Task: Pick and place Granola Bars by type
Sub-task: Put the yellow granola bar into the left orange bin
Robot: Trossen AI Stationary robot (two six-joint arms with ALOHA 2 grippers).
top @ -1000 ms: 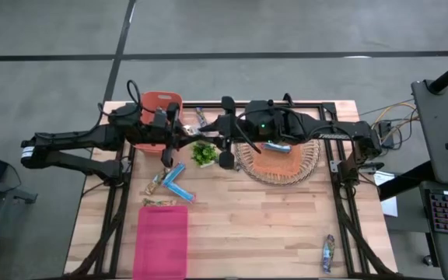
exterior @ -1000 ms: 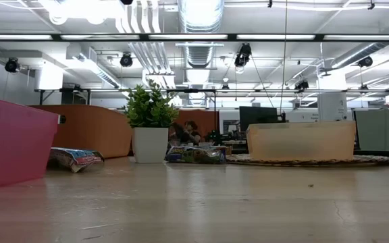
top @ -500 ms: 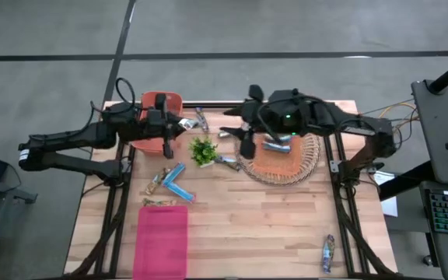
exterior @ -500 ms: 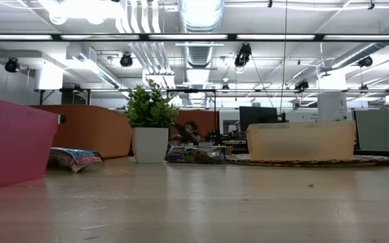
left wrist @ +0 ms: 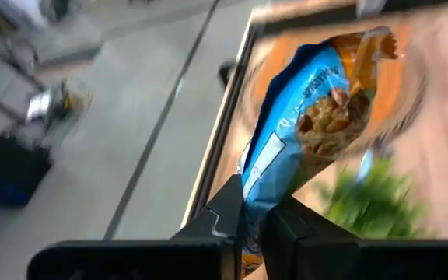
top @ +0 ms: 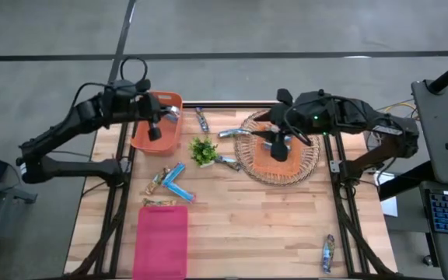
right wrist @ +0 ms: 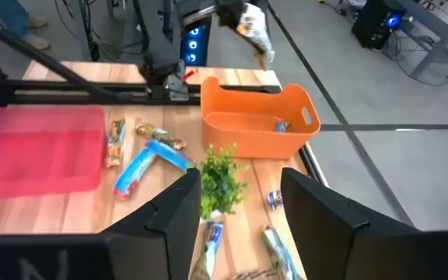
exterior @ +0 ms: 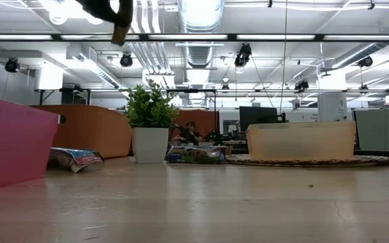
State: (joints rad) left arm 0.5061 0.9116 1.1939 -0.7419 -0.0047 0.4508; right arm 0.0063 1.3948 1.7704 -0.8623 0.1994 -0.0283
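Holding a bright blue bar [left wrist: 306, 117] pinched, left hand [left wrist: 253, 214] should centre over the orange bin [top: 159, 124] before releasing; right hand [right wrist: 239, 198] part open, empty.

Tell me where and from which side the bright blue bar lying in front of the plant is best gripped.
Grip the bright blue bar across its narrow width near the middle, coming straight down from above. It lies flat on the table, angled, with another blue bar at its near end, so its far half looks freer.
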